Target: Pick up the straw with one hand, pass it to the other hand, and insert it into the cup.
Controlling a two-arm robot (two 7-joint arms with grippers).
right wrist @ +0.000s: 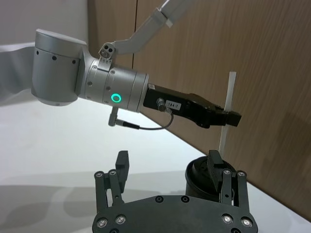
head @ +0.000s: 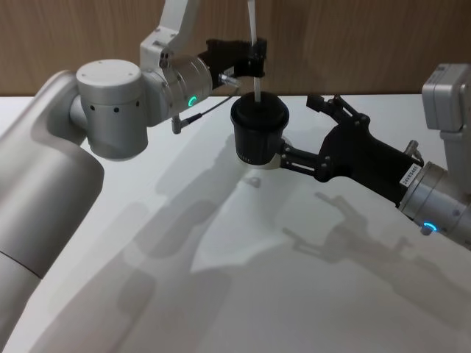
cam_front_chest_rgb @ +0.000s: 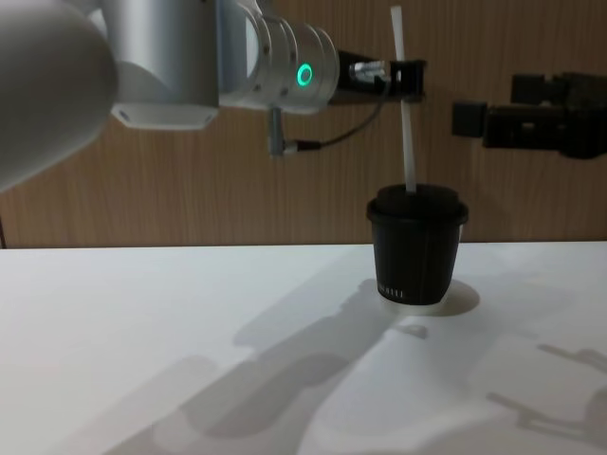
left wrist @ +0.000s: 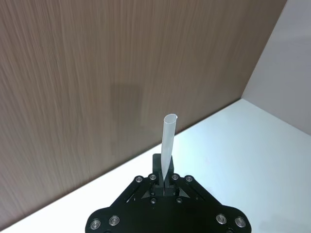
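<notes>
Where the smooth white table (head: 243,294) meets the wood-grain wall panel (left wrist: 97,73) at the far edge, the matte tabletop carries long grey shadows of both arms, and the left wrist view shows a plain pale wall (left wrist: 291,63) joining the panel at a corner.

The cup (head: 258,131) stands upright on the table toward twelve o'clock of the head view's centre. It is a small black paper cup tapering toward a white base rim, capped by a black domed lid, with a strip of tiny white lettering low on its side in the chest view.

The straw (cam_front_chest_rgb: 405,104) is a thin, straight white tube, standing close to vertical with its lower end on the lid's middle; whether it has gone through the lid cannot be told. Most of its length rises above the cup.

The left gripper (head: 257,59), on a bulky silver cylindrical wrist with a glowing green ring and a grey cable, reaches in from about ten o'clock of the cup and has its slim black fingers pinched together on the straw, partway up, above the lid.

The right gripper (head: 298,129), black and blocky with linkage fingers, sits at about three o'clock of the cup. Its fingers are spread apart, gripping nothing.
</notes>
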